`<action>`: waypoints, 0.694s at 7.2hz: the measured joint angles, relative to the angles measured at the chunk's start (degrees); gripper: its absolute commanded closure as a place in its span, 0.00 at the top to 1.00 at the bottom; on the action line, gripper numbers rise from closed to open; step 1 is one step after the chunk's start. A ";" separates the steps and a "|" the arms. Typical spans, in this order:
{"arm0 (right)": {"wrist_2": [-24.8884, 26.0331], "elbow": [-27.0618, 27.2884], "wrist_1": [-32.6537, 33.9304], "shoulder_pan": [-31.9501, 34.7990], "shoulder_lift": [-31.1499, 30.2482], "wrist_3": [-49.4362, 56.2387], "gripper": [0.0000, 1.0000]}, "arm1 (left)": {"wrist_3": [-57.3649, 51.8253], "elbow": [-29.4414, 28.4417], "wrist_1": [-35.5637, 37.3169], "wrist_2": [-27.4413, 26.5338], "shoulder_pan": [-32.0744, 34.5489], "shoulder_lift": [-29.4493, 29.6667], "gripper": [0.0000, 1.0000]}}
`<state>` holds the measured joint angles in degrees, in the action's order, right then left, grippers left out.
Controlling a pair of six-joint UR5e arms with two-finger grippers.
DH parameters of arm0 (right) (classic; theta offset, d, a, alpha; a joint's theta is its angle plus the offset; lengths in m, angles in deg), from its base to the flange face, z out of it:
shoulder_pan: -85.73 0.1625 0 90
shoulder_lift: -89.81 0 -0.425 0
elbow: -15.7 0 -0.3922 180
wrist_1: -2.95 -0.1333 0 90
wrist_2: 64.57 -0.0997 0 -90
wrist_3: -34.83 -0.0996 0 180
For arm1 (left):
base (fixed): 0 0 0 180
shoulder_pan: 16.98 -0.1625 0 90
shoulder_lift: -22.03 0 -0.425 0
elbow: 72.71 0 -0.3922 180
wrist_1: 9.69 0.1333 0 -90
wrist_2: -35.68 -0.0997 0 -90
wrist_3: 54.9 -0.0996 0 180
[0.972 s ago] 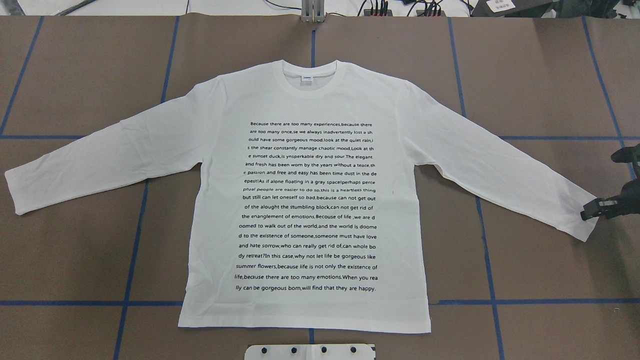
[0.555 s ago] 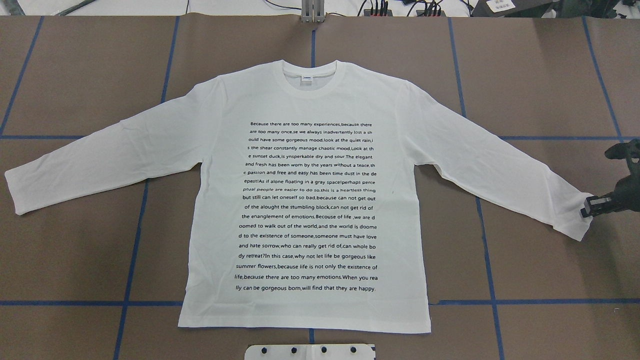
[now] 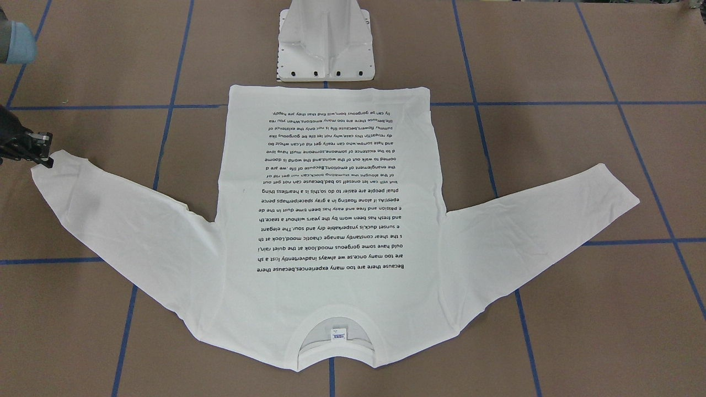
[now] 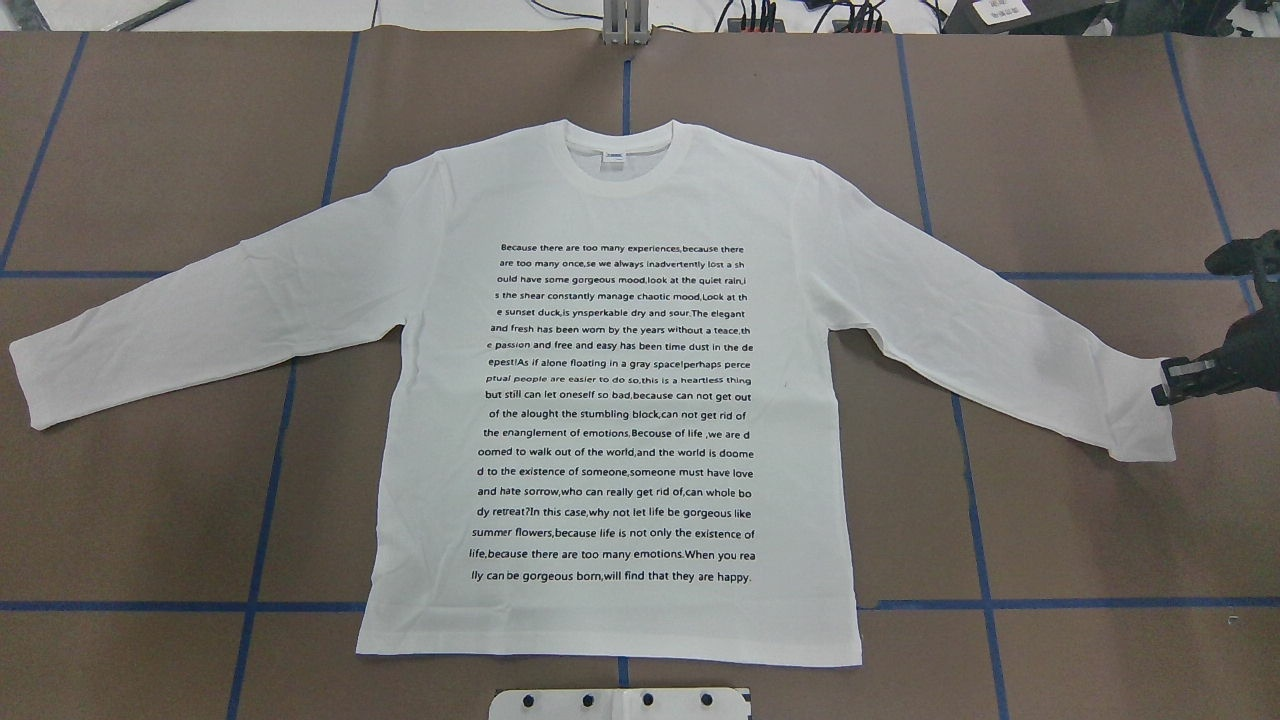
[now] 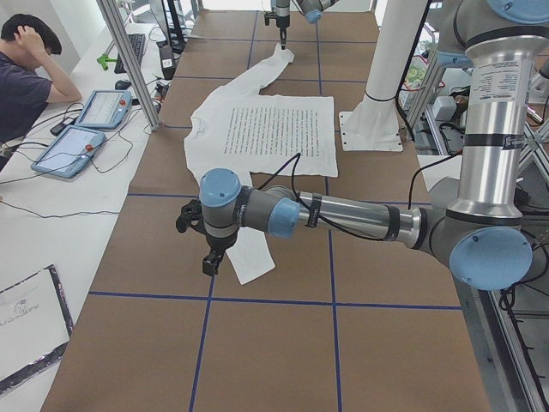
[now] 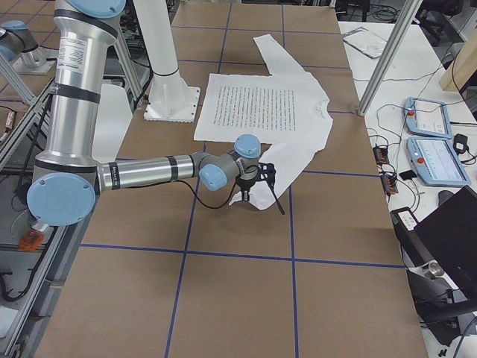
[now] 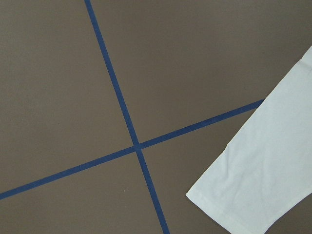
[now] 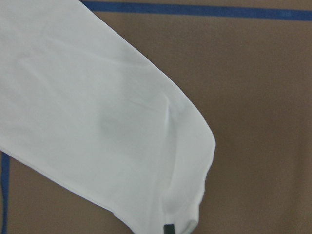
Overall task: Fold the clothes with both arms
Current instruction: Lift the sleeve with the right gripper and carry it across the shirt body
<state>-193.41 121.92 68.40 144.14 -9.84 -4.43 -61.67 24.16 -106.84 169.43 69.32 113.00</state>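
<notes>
The white long-sleeved T-shirt (image 4: 615,400) lies flat, text side up, collar (image 4: 620,160) at the far side, both sleeves spread out. My right gripper (image 4: 1163,386) is shut on the right sleeve's cuff (image 4: 1140,425) at the table's right side; it also shows in the front view (image 3: 45,153). The right wrist view shows the cuff (image 8: 185,195) with a black fingertip (image 8: 168,228) on its edge. My left gripper (image 5: 210,262) hangs just over the left sleeve's cuff (image 5: 249,257); I cannot tell if it is open. The left wrist view shows that cuff (image 7: 253,185) and no fingers.
The brown table (image 4: 150,150) carries a grid of blue tape lines (image 4: 270,480). The white pedestal base (image 3: 325,44) stands at the near edge by the shirt's hem. A seated person (image 5: 26,77) and tablets (image 5: 94,112) are beyond the far edge.
My right gripper has moved towards the far side and slightly inward, dragging the right cuff with it. The rest of the shirt has not moved.
</notes>
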 measured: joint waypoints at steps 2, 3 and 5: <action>-3.94 2.01 0.90 2.29 5.82 -1.10 0.00 | 0.00 -0.10 -0.05 0.87 0.00 0.00 0.99; -5.29 2.00 1.00 2.57 10.64 -4.80 0.00 | 0.00 -0.20 -0.10 1.55 0.00 0.01 0.99; -5.57 1.09 1.16 0.71 22.02 -15.60 0.00 | 0.00 -0.39 -0.16 1.97 0.00 0.06 0.99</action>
<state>-198.98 123.01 69.57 144.84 12.17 -20.03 -61.67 23.77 -107.00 171.41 69.32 113.05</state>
